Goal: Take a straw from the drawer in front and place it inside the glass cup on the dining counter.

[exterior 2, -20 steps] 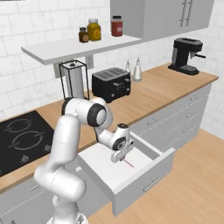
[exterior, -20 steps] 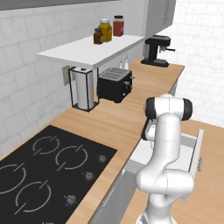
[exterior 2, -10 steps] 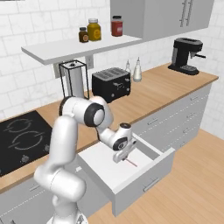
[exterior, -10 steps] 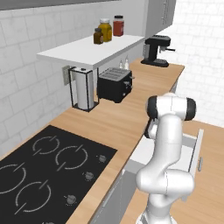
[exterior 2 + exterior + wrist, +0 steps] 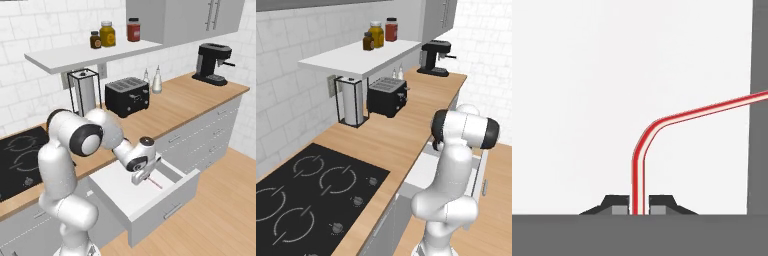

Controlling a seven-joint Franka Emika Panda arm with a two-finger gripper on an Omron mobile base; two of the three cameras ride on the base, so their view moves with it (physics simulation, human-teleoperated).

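The drawer (image 5: 121,192) stands pulled out of the grey cabinet front, its white inside showing. My gripper (image 5: 137,180) reaches down into it and is shut on the straw (image 5: 154,182), a thin red-pink line just above the drawer floor. In the hand view the gripper (image 5: 638,206) pinches the straw (image 5: 639,165) between its two dark fingertips; the straw runs up from them, bends, and slants off to the right over the white drawer (image 5: 587,75) floor. The drawer (image 5: 419,170) is partly hidden behind my arm in the left base view. The glass cup and the dining counter are out of view.
On the wooden counter along the tiled wall stand a black toaster (image 5: 127,95), a paper-towel holder (image 5: 84,92), two small bottles (image 5: 156,80) and a coffee machine (image 5: 212,62). A black hob (image 5: 15,155) lies to the left. Closed grey drawer fronts (image 5: 200,140) continue to the right.
The hand has shifted slightly inside the drawer, still shut on the straw. The rest of the scene is the same.
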